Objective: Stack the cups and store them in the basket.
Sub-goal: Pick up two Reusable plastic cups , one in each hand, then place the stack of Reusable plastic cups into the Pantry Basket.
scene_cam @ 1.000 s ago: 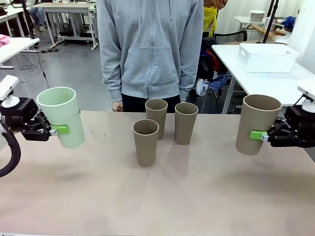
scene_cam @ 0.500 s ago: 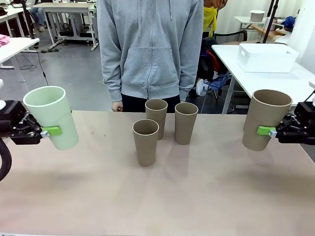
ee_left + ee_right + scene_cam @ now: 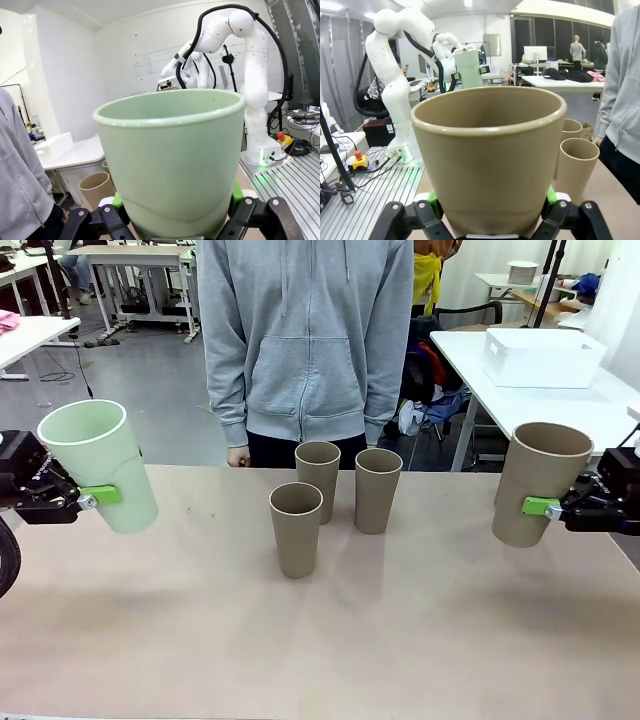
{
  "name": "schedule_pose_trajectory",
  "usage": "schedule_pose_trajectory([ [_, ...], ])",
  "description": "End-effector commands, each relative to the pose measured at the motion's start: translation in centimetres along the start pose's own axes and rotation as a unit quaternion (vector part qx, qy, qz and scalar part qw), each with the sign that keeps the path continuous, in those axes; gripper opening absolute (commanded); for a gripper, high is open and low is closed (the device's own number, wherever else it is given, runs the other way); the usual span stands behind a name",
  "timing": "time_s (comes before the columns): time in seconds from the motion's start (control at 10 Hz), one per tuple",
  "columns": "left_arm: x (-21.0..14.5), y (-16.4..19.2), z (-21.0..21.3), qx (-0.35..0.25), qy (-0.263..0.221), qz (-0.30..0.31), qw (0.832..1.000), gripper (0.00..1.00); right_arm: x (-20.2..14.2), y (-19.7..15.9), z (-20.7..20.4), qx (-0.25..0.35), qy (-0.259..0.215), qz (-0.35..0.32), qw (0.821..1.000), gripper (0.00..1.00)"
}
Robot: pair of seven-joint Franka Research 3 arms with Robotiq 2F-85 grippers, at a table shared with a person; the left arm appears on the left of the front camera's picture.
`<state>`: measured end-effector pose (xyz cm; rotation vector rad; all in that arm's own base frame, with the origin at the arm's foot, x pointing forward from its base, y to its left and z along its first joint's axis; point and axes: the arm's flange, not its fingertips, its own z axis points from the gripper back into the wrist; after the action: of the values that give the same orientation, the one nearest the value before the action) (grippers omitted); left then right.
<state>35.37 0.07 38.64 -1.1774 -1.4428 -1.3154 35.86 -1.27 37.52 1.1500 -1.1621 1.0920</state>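
While left gripper (image 3: 98, 495) holds mint cup (image 3: 95, 455), right gripper (image 3: 541, 507) holds tan cup (image 3: 545, 465)

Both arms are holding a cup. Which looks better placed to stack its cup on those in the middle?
Probably right: the right pincer holds a tan cup nearly upright, slightly nearer the standing cups. The left pincer holds the mint cup tilted and farther out.

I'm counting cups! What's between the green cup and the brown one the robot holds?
In the front view, three brown cups stand on the table between the green cup and the held brown cup.
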Motion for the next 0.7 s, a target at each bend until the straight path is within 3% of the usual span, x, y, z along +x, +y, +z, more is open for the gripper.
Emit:
schedule_pose_trajectory([
  [0.0,0.00,0.00,0.34,0.005,-0.001,0.000,1.000,0.85,0.12,0.03,0.01,0.000,0.000,0.002,1.000,0.85],
  [0.6,0.00,0.00,0.34,0.005,-0.001,0.000,1.000,0.85,0.12,0.03,0.01,0.000,0.000,0.002,1.000,0.85],
])
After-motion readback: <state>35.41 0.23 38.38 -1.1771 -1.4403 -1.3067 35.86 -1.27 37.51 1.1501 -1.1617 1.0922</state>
